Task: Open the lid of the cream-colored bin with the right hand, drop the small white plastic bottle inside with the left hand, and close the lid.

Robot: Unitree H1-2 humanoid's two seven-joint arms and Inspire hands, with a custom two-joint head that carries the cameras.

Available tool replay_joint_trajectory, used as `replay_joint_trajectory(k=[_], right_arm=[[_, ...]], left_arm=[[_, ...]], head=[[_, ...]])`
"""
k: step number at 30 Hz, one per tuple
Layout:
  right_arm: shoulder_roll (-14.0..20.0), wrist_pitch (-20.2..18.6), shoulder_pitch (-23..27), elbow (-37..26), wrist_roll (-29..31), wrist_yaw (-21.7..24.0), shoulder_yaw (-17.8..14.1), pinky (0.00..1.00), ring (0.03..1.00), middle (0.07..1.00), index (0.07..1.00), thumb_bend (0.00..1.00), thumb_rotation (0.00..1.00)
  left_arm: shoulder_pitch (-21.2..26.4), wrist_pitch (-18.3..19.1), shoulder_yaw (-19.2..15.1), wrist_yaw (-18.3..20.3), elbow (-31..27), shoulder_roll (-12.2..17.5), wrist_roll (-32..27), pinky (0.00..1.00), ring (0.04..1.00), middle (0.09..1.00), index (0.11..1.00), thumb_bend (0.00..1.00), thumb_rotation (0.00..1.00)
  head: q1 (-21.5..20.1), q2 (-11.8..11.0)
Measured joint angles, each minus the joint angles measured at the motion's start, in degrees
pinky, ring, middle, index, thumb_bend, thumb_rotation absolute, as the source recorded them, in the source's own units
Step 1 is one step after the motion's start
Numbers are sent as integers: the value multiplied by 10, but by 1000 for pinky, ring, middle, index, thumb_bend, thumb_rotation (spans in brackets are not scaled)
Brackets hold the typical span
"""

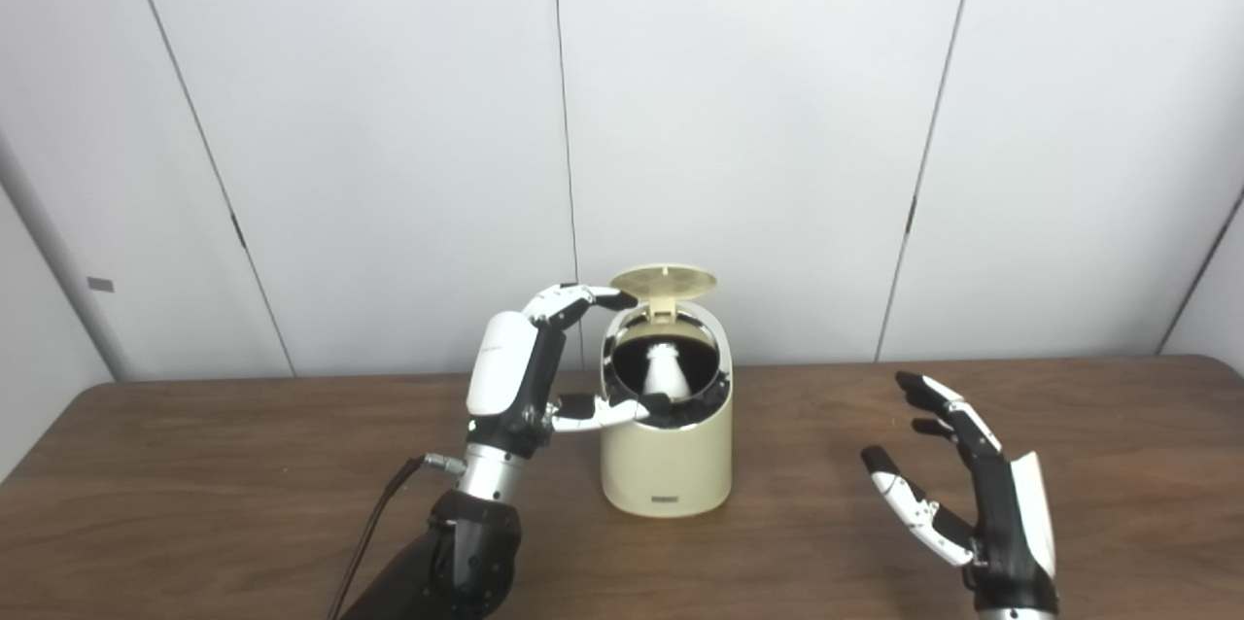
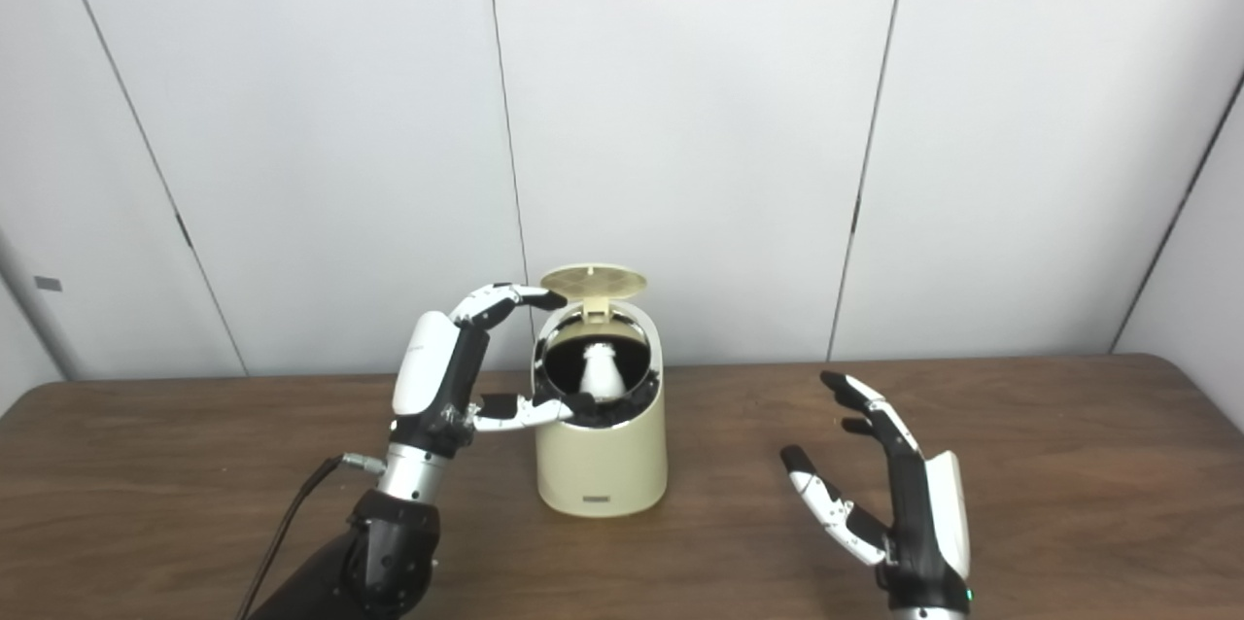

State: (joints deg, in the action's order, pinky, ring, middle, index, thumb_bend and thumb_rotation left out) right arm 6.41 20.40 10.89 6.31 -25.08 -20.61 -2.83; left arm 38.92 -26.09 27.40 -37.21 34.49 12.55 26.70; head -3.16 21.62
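Since the small white plastic bottle (image 1: 669, 369) already sits inside the cream-colored bin (image 1: 667, 465) at the table's centre, with the lid (image 1: 665, 281) tipped up at the bin's twelve o'clock, I judge only the closing remains. My left hand (image 1: 530, 377) hovers at the bin's nine o'clock, fingers apart and holding nothing, thumb reaching over the rim. My right hand (image 1: 962, 503) rests spread at four o'clock, well apart from the bin. The lid looks thin, light and stiff on its hinge; I'd press its front edge gently, since the bin seems light enough to slide on the wooden table (image 1: 194, 465).
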Motion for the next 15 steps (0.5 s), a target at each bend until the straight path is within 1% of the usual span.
replay_joint_trajectory(k=[1, 2, 3, 5, 6, 7, 9, 11, 13, 15], right_arm=[[0, 0, 0, 0, 0, 0, 0, 693, 785, 790, 773, 280, 441], [0, 0, 0, 0, 0, 0, 0, 693, 786, 790, 772, 282, 449], [0, 0, 0, 0, 0, -1, 0, 696, 787, 791, 773, 284, 456], [0, 0, 0, 0, 0, 0, 1, 695, 786, 793, 773, 284, 471], [0, 0, 0, 0, 0, 0, 1, 693, 785, 793, 775, 276, 449], [0, 0, 0, 0, 0, 0, 1, 694, 785, 794, 777, 272, 421], [0, 0, 0, 0, 1, 0, 1, 694, 785, 793, 777, 272, 409], [2, 1, 1, 2, 1, 0, 1, 691, 783, 791, 776, 274, 430], [2, 2, 1, 3, 1, 0, 1, 698, 786, 793, 778, 277, 455], [2, 2, 1, 3, 1, 0, 1, 691, 782, 790, 775, 276, 473]], left_arm=[[-2, 0, 1, -3, -6, 1, 3, 740, 708, 640, 586, 738, 149], [-5, 0, 1, -10, -13, 3, 7, 719, 685, 613, 539, 632, 103], [-7, 0, 1, -18, -17, 4, 10, 675, 622, 547, 494, 567, 42], [-15, 1, 0, -44, -29, 6, 12, 644, 577, 520, 466, 533, 10], [-21, 1, -4, -51, -38, 7, 12, 619, 550, 516, 459, 526, 5], [-30, 1, -11, -53, -52, 8, 5, 604, 534, 511, 456, 523, 2], [-49, 1, -24, -57, -84, 8, -9, 601, 528, 505, 457, 521, 0], [-62, 1, -31, -53, -102, 7, -26, 612, 529, 499, 461, 522, 0], [-74, 1, -46, -42, -128, 4, -53, 652, 536, 496, 463, 522, 0], [-87, 2, -61, -22, -159, 1, -81, 668, 550, 498, 463, 522, 0]], head=[[0, 0], [-1, 1], [-1, 1], [0, 2], [0, 2], [0, 2], [1, 3], [1, 3], [1, 3], [1, 3]])
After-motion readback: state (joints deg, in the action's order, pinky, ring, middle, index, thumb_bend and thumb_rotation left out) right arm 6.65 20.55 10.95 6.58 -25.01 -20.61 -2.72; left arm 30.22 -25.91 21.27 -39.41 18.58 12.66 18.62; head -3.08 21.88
